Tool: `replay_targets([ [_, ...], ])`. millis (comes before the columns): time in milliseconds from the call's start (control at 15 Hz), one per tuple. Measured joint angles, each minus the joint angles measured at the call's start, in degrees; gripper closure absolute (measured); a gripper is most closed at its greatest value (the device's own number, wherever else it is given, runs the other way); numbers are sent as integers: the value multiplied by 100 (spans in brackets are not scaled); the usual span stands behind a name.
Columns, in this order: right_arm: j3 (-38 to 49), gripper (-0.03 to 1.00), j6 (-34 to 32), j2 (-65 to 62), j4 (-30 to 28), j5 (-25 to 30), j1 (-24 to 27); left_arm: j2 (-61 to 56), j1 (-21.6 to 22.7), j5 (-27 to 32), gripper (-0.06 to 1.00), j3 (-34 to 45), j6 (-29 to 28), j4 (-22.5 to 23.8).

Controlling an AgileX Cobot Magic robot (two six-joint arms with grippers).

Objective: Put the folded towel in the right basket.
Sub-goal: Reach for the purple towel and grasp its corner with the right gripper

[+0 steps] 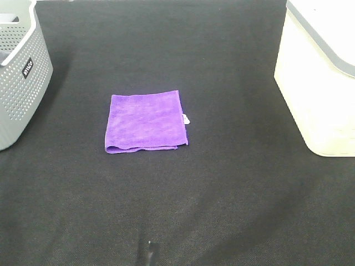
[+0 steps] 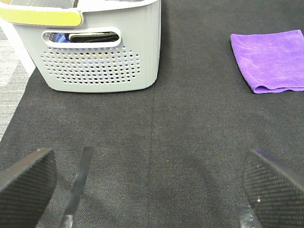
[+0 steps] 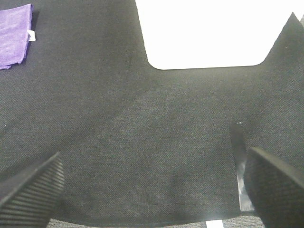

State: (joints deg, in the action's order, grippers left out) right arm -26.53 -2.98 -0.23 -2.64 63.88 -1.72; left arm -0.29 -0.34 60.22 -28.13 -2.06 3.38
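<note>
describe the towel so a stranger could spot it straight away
Start from the black tabletop with a grey perforated basket at its left edge and a white basket at its right. Between them, nearer the grey one, lies the towel: unlike the baskets it is a flat folded purple square with a white tag on its right edge.

A grey perforated basket (image 1: 22, 83) stands at the far left edge of the black mat (image 1: 222, 194) (a black item (image 2: 92, 37) shows through its side opening).
</note>
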Motion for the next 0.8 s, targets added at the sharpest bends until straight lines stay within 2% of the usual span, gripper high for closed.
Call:
replay_targets([
  [800,0,-1,0,0,0,0,0,0,0,0,-4,0,0,0],
])
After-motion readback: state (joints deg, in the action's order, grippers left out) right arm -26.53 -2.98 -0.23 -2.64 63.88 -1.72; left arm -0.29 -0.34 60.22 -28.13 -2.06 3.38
